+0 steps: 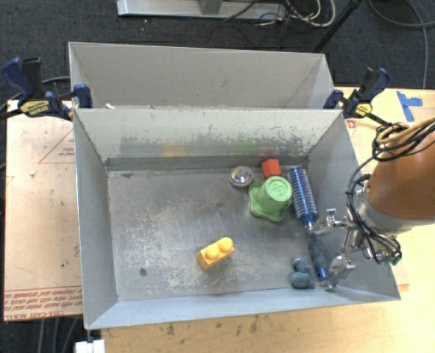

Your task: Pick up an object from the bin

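The handle of a blue ribbed roller lies in the bin's [165, 197] near right corner, beside a dark teal lump [300, 277]. The gripper [333, 248] is over it, fingers spread. Farther off lie a green lidded thing [271, 197] and a yellow brick [216, 252].

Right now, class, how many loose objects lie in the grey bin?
6: yellow block front centre; silver disc, orange piece, green cup and blue ribbed roller clustered right of centre; dark blue lump front right. The arm may hide more.

Even bright light, soft shadows, dull sheen on the bin [202, 134] wall
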Robot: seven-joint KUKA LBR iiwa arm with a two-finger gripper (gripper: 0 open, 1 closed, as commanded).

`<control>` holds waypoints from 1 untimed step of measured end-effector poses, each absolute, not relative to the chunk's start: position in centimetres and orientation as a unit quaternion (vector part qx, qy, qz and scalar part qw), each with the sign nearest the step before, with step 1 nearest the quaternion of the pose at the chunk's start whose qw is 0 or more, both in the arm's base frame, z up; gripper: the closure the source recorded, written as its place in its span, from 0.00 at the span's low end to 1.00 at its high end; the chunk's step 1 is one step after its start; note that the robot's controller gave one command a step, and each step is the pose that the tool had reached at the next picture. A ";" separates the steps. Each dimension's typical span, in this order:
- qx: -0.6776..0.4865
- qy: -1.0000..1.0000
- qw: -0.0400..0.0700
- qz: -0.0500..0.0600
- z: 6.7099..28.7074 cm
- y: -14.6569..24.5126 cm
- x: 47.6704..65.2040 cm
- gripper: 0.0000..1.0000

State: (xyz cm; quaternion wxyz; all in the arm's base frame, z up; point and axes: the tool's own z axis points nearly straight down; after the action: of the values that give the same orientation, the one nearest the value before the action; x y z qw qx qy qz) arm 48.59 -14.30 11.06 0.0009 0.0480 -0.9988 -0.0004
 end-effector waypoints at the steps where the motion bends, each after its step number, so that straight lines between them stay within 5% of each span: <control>1: 0.117 -0.993 -0.012 0.002 7.6 -14.5 48.9 0.00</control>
State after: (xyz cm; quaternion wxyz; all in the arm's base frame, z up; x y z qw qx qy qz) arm 48.91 -14.52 7.60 -0.0124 0.1169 -0.9931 0.0020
